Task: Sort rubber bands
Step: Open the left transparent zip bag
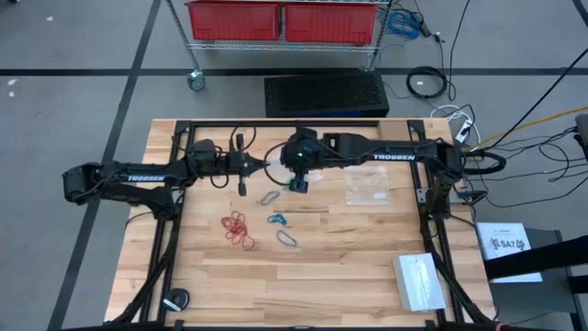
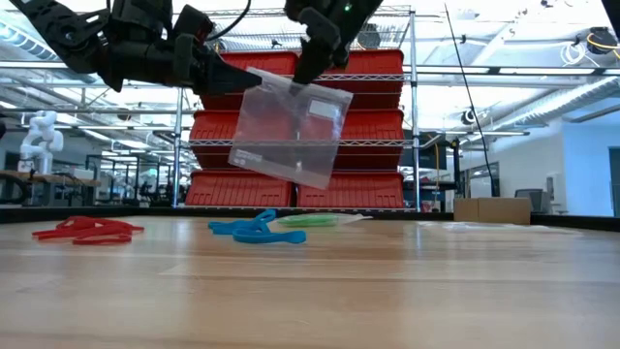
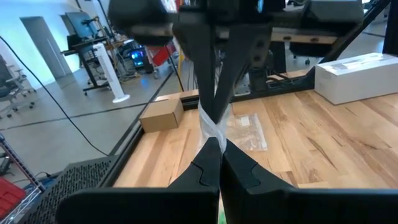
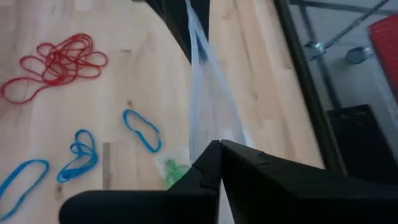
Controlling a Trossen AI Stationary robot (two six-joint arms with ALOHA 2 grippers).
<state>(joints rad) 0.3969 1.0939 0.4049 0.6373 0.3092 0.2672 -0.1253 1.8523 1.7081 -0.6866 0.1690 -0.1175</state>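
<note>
- So far only the green rubber bands look sorted, in a clear bag: thin red ones and blue ones lie loose on the wooden tabletop (image 1: 322, 267).
- Both the left gripper (image 2: 225, 76) and right gripper (image 2: 308, 70) are clamped shut on one clear rectangular plastic bag (image 2: 288, 126), held up, apparently empty.

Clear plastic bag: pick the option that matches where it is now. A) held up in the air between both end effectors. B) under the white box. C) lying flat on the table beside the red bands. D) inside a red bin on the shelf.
A: in the low view the clear plastic bag hangs above the table, pinched by the left end effector and the right end effector, both shut on it.
</note>
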